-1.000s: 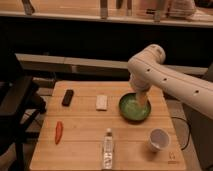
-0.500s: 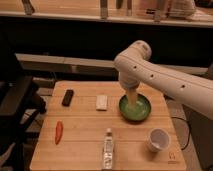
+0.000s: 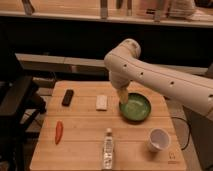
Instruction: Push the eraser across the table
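The eraser (image 3: pixel 67 97), a small black oblong block, lies near the far left of the light wooden table (image 3: pixel 85 142). My gripper (image 3: pixel 123 96) hangs from the white arm over the left rim of the green bowl (image 3: pixel 135 107), well to the right of the eraser. The whitish block (image 3: pixel 102 102) lies between the eraser and the gripper.
A red-orange chili-shaped thing (image 3: pixel 59 131) lies at the left. A clear bottle (image 3: pixel 107 146) lies near the front edge. A white cup (image 3: pixel 159 139) stands at the front right. A dark chair (image 3: pixel 15 107) stands left of the table.
The arm has swung left across the table, and the gripper has moved from over the bowl's middle to its left rim.
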Tool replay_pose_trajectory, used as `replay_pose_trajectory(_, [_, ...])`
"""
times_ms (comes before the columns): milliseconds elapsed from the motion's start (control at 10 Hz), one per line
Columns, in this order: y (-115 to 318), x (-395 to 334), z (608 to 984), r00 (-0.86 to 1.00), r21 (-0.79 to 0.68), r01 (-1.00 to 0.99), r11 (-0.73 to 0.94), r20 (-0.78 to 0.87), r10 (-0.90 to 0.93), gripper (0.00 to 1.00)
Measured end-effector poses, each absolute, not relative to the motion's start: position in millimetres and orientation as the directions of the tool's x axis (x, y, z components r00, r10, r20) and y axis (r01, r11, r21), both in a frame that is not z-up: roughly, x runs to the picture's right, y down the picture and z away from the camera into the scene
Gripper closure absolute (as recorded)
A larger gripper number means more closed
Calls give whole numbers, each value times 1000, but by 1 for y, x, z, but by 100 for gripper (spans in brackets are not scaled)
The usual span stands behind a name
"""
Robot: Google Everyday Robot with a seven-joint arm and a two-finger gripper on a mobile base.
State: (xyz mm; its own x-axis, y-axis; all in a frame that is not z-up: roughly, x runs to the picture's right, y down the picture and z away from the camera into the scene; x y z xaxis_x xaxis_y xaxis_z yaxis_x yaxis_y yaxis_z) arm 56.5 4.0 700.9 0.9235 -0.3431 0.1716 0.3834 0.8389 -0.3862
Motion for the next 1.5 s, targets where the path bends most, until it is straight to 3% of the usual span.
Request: replay_pose_trajectory(1500, [-14, -18, 723, 845, -283, 521, 805, 306, -439, 20])
